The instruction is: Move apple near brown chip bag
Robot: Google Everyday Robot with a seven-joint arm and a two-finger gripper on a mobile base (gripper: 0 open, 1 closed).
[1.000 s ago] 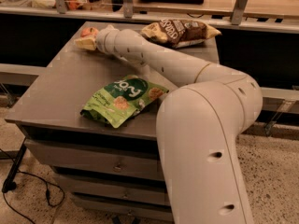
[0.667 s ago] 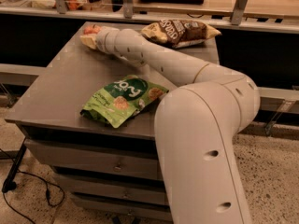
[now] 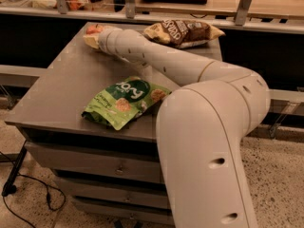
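The apple, small and red-orange, is at the far left corner of the grey table. My gripper is right at the apple, at the end of my arm, which reaches across the table from the right. The wrist hides most of the gripper and part of the apple, so I cannot tell whether the apple is held. The brown chip bag, crinkled with cream ends and white lettering, lies at the far edge of the table to the right of the gripper, about an arm's width from the apple.
A green chip bag with a white logo lies near the table's front edge, beside my arm's large elbow. Drawers are below the tabletop. A wooden counter with metal posts runs behind the table.
My gripper end has barely moved at the far left corner, with the apple staying right at it. The bags have not moved.
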